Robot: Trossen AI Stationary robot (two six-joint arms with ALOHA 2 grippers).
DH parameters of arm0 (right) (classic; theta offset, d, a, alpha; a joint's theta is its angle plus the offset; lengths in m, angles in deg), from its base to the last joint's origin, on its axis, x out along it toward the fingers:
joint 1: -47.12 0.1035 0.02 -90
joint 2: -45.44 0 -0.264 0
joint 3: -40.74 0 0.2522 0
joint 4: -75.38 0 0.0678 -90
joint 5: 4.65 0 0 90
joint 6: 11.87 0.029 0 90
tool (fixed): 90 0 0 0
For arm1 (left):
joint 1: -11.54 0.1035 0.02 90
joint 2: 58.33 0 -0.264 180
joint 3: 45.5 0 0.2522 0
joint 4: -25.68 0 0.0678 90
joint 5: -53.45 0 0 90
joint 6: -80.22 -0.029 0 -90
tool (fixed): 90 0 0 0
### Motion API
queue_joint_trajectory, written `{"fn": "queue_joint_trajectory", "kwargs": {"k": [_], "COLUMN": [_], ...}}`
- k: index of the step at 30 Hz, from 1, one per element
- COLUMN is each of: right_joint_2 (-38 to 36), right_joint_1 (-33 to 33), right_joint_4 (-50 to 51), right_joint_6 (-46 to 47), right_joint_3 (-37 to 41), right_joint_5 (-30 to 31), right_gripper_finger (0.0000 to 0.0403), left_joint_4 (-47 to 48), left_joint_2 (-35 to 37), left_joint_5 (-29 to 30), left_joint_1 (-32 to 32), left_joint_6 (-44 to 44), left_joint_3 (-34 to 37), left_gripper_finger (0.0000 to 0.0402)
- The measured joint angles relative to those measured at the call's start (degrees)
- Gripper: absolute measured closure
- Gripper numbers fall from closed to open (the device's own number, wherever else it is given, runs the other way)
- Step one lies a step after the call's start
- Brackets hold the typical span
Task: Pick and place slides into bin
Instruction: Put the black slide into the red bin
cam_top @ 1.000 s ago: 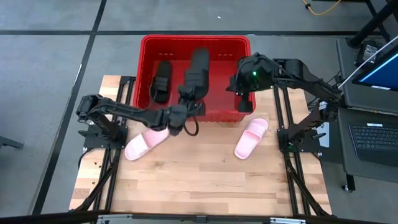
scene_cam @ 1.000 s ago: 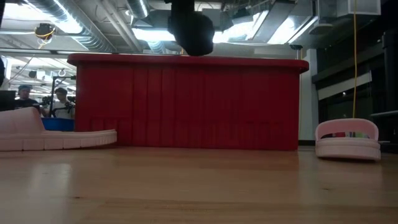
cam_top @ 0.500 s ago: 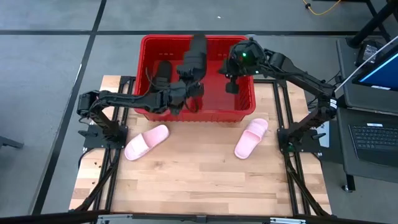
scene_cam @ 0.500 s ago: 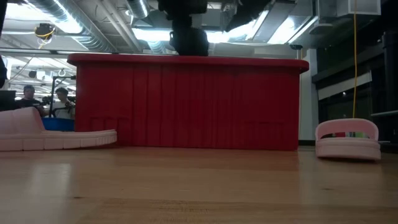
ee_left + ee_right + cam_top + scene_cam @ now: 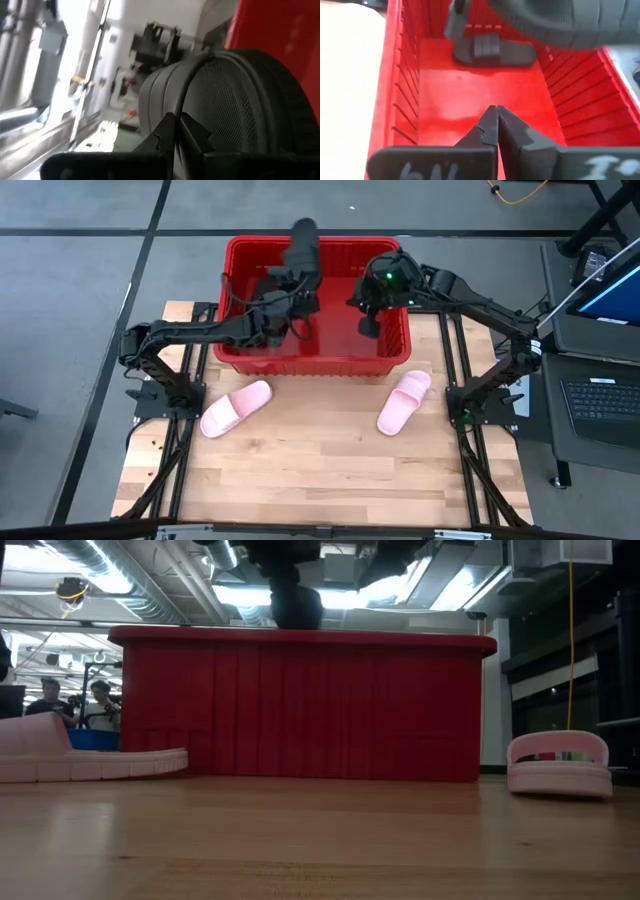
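Note:
My left gripper is shut on a matte black slide, held above the red bin. That slide also shows above the bin's rim in the low view and fills the left wrist view. A second black slide lies flat on the bin's floor. My right gripper is shut and empty, over the bin's right half. Two pale pink slides lie sole down on the table, one at the near left and one at the near right. My left gripper pinches the black slide by its near end between its two fingers. The fingers themselves hide which part they have. The slide reaches on beyond the fingertips toward the table's far edge. It is lifted clear above the bin's inside.
The bin stands at the table's far middle. Bare wooden table lies on its near side. A laptop stands off the table at the right. People show far off in the room.
My left gripper has carried the black slide from the bin's near wall toward the far edge, and it is now over the bin's inside. My right gripper has gone toward the table's left and far edges, further over the bin.

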Motion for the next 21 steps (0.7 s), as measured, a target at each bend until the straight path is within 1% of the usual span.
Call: {"fn": "queue_joint_trajectory", "kwargs": {"k": [2, 4, 12, 15, 18, 21], "right_joint_2": [0.00, 0.00, 0.00, 0.00, 0.00, 0.00], "right_joint_1": [0.51, 0.83, 0.75, -0.05, -1.20, -2.25], "right_joint_4": [-0.33, -0.39, -0.13, -0.13, -0.11, -0.18], "right_joint_6": [0.03, 0.25, -1.22, -1.44, -2.46, -2.90], "right_joint_3": [0.00, 0.00, 0.00, 0.00, 0.00, 0.00], "right_joint_5": [0.02, 0.02, 0.00, 0.02, 0.02, 0.02], "right_gripper_finger": [0.0397, 0.0397, 0.0397, 0.0397, 0.0397, 0.0397], "left_joint_4": [3.23, 7.00, 16.43, 15.88, 15.76, 11.83], "left_joint_2": [0.00, -0.07, -0.11, -0.09, -0.11, -0.11], "left_joint_5": [-3.16, -4.70, -4.21, -4.12, -3.95, -4.23], "left_joint_1": [0.46, 0.97, 3.36, 3.70, 3.92, 3.96], "left_joint_6": [4.51, 9.24, 20.77, 20.88, 17.94, 16.85], "left_joint_3": [0.00, 0.00, 0.38, 2.66, 5.93, 9.62], "left_gripper_finger": [0.0398, 0.0398, 0.0398, 0.0398, 0.0398, 0.0398]}}
